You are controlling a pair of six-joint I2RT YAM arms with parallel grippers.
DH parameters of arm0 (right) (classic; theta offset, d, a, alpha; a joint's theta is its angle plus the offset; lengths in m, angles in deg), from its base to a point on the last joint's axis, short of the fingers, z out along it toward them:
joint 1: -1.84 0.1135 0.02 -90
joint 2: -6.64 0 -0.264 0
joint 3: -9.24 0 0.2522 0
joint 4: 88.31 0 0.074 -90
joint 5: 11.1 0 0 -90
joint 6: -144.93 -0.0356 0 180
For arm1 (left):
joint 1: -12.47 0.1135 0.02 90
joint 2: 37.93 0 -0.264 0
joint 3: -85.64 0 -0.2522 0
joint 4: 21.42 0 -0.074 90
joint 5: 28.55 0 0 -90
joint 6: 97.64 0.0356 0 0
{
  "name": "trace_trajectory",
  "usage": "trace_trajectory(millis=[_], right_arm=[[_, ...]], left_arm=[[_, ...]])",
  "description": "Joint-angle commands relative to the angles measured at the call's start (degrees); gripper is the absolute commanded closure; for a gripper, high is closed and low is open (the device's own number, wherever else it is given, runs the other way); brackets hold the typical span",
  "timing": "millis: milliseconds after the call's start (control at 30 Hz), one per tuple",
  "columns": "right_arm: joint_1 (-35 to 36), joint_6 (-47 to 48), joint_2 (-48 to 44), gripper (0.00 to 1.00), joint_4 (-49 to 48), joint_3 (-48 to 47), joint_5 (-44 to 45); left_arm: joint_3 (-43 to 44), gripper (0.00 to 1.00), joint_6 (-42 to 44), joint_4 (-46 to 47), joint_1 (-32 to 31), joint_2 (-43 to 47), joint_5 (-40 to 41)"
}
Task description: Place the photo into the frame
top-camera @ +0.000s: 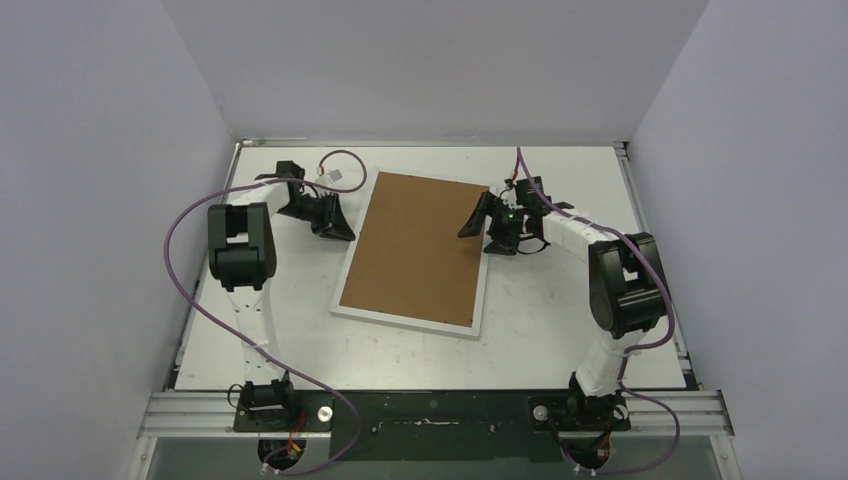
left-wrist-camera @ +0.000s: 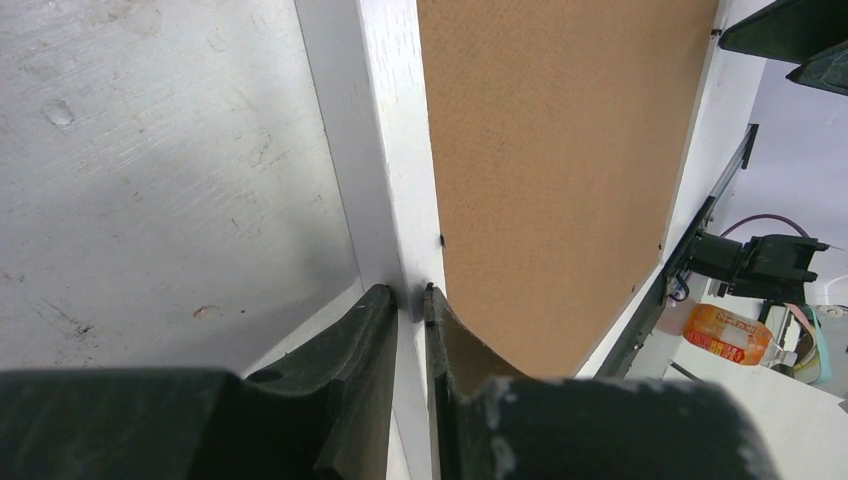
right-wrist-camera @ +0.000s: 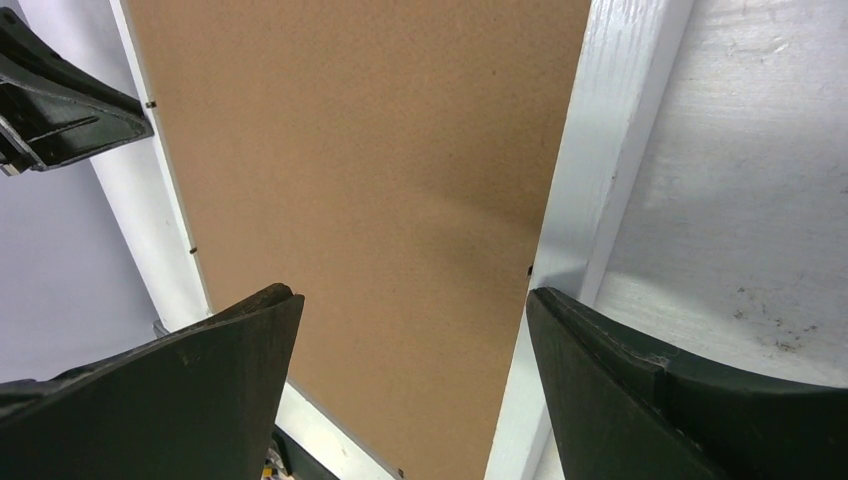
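- Backing board [top-camera: 415, 245] covers the frame [top-camera: 400, 320]; anything beneath is hidden.
- My left gripper [left-wrist-camera: 408, 296] touches its white rail.
- My right gripper [right-wrist-camera: 412, 300] gapes wide over the opposite rail.

The left arm [top-camera: 243, 250] and right arm [top-camera: 622, 285] have white links between bulky black joints. A purple cable [top-camera: 178, 250] loops along each. The fingers [right-wrist-camera: 200, 400] are black tapered wedges, and a green light [top-camera: 511, 213] glows at the right wrist.
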Motion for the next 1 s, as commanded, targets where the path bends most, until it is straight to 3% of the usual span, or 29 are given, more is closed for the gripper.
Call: trace_trajectory(millis=[0,967], right_arm=[[-0.3,0.4,0.8,0.14,-2.1,0.8,0.9],[3.7,-1.0,3.7,0.16,-2.7,0.8,1.0]], left_arm=[[-1.5,0.86,2.2,0.8,-0.2,-1.4,3.4],[-1.9,0.92,3.2,0.6,-0.1,-1.4,2.7]])
